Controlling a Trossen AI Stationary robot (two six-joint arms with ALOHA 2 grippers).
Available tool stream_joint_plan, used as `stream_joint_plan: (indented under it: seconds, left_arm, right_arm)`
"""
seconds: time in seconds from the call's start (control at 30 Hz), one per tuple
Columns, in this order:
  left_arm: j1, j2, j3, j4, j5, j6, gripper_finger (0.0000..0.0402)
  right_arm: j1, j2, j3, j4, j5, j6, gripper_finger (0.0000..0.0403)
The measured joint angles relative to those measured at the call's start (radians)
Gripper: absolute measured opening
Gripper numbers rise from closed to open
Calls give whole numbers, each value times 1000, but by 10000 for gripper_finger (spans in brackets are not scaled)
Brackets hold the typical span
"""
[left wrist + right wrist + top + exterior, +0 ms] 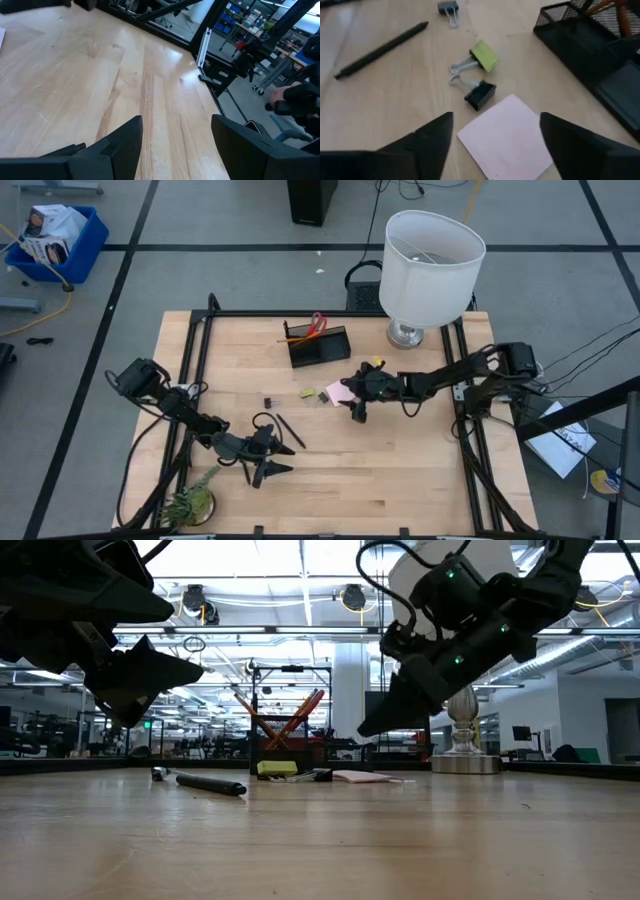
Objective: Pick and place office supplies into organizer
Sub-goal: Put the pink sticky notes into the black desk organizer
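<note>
Right gripper (492,137), jaws wide and empty, above the pink sticky-note pad (507,137) at centre frame; organizer (319,345) just above it. Left gripper (275,457) part-open, empty, lower left, over bare table (400,480)

The right gripper (495,135) hangs with jaws spread just above the sticky-note pad (507,137) on the worktop (385,90). Two clips (481,94) lie just ahead of the jaws, the pen (380,49) farther off beyond them, the organizer (600,60) near, to one side.
</note>
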Motion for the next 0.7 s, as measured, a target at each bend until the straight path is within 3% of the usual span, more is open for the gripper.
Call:
stream_joint_plan:
  seconds: [0.23, 0.53, 0.7]
  left_arm:
    - [0, 0, 0, -1, 0, 5, 243]
    - [0, 0, 0, -2, 0, 6, 243]
    - [0, 0, 0, -3, 0, 7, 244]
  right_arm:
    - [-54, 119, 0, 92, -130, -43, 361]
    - [-87, 209, 18, 131, -53, -100, 392]
    - [-101, 211, 27, 100, -89, -32, 391]
